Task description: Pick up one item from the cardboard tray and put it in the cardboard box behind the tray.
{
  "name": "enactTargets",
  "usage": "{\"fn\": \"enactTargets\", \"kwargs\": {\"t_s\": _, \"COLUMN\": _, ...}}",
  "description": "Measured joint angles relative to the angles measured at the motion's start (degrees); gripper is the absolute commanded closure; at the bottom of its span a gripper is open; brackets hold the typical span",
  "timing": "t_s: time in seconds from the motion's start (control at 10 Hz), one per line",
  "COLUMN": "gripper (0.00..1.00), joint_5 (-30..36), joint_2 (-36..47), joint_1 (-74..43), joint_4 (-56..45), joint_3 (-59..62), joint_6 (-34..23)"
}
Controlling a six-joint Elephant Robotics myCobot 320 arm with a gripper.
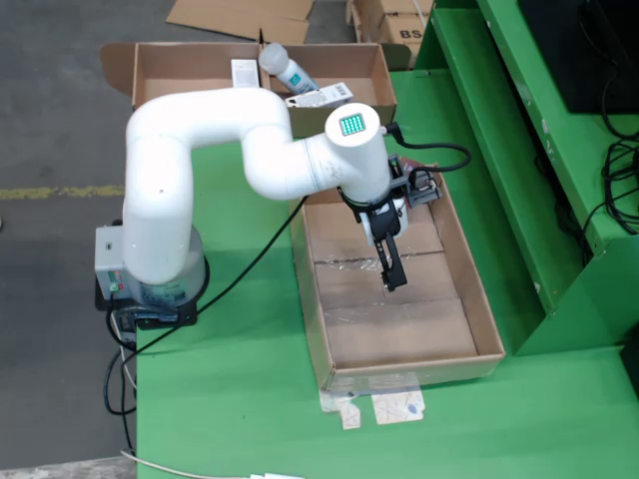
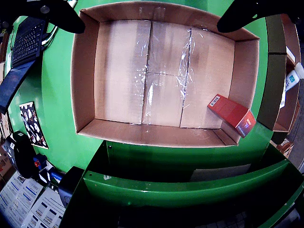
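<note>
One red carton (image 2: 232,114) is all that lies in the cardboard tray (image 2: 85,80); in the gripper's own view it rests on the floor of the tray at the right-hand end, close to the near corner, with a white barcode label on one end and a blue patch on the other. In the still view the arm hides much of that end of the tray, so only a bit of the carton shows there. The rest of the tray floor is bare cardboard crossed with clear tape.

The gripper (image 1: 394,269) hangs over the middle of the tray (image 1: 479,299), pointing down, and touches nothing. Its two black fingertips (image 2: 61,16) show at the top left and top right corners of the riding view, far apart, so the hand is spread wide with nothing between them.

Behind the tray, at the far edge of the green bench (image 1: 240,399), stands the cardboard box (image 1: 160,70). It holds a white bottle (image 1: 285,68) lying on its side and a few white packets (image 1: 321,97); how many is hard to tell, since the white arm (image 1: 200,140) crosses in front of them. The arm's base (image 1: 150,284) sits at the left edge of the bench, with a black cable (image 1: 250,259) running across the green surface from it towards the tray.
</note>
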Motion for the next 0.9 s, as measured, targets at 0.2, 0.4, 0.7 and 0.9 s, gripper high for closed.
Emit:
{"fn": "enactTargets", "kwargs": {"t_s": 0.2, "gripper": 0.00, "joint_5": -0.09, "joint_2": -2.73, "joint_1": 0.71, "joint_4": -1.41, "joint_3": 3.69, "joint_6": 0.00}}
{"fn": "enactTargets", "kwargs": {"t_s": 0.4, "gripper": 0.00, "joint_5": -0.36, "joint_2": -3.52, "joint_1": 1.57, "joint_4": -1.93, "joint_3": 5.36, "joint_6": 0.53}}
{"fn": "enactTargets", "kwargs": {"t_s": 0.7, "gripper": 0.00, "joint_5": -0.53, "joint_2": -4.75, "joint_1": 2.98, "joint_4": -2.72, "joint_3": 7.74, "joint_6": 1.76}}
{"fn": "enactTargets", "kwargs": {"t_s": 0.9, "gripper": 0.00, "joint_5": -1.50, "joint_2": -5.01, "joint_1": 3.68, "joint_4": -3.08, "joint_3": 8.26, "joint_6": 2.38}}
